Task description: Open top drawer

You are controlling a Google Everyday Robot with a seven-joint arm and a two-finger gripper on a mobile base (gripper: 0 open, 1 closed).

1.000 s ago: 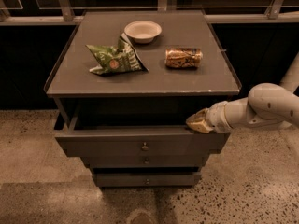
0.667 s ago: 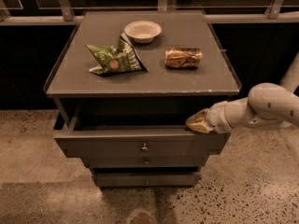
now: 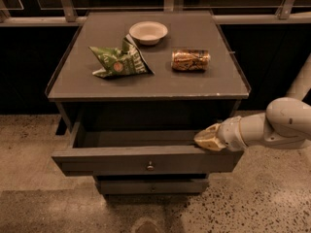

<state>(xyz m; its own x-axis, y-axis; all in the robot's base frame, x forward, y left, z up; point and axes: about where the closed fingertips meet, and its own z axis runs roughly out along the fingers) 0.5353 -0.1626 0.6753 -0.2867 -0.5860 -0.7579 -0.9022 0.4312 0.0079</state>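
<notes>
— Question: where is the top drawer (image 3: 121, 161)?
— It stands pulled out of the cabinet (image 3: 194, 84), knob (image 3: 150, 166) at the centre of its front.
— And the gripper (image 3: 208, 141)?
— At the right end of the drawer's upper front edge — whether it grasps anything, I cannot tell.

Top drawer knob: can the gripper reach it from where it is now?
Probably yes. The gripper sits at the right end of the top drawer's upper edge; the knob is lower, at the front's centre, with nothing covering it.
</notes>
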